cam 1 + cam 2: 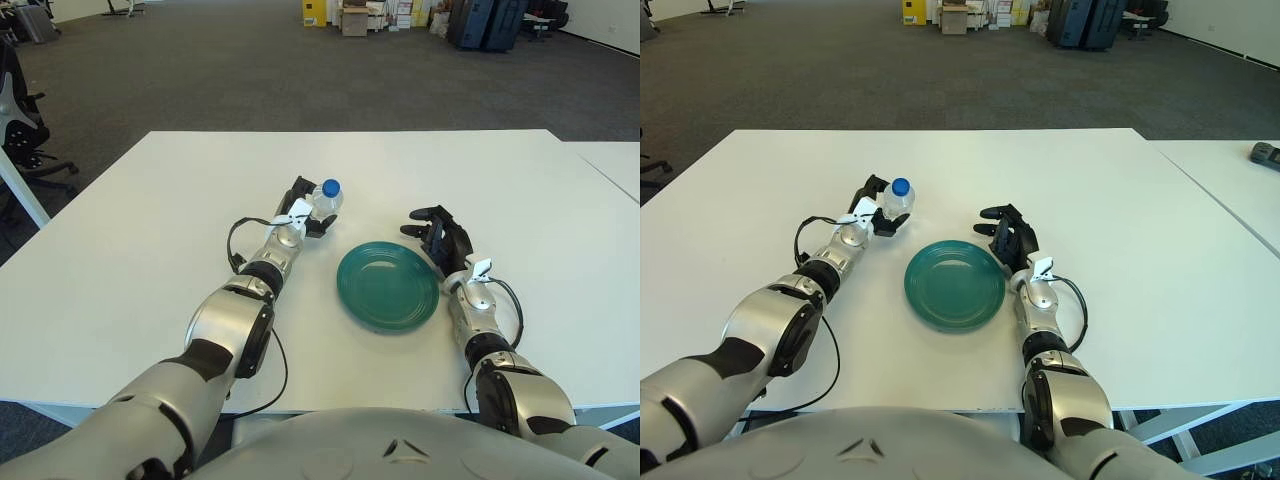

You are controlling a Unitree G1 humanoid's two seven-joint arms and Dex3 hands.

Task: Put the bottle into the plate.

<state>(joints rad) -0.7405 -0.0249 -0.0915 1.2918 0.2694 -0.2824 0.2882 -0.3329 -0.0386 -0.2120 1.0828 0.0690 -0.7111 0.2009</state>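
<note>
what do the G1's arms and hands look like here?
Both arms have glossy silver-grey rounded shells with black joint bands. Left hand and right hand are black with dark fingers, on silver wrists bearing small white tabs. A thin black cable loops out beside each forearm, then runs back along the arm. No markings readable.

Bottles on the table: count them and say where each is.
1. The bottle is in the left hand, tilted, left of the plate. None seems hidden.

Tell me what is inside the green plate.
Nothing: the plate shows bare green. The bottle is in the left hand, tilted. What lies under the plate is covered.
</note>
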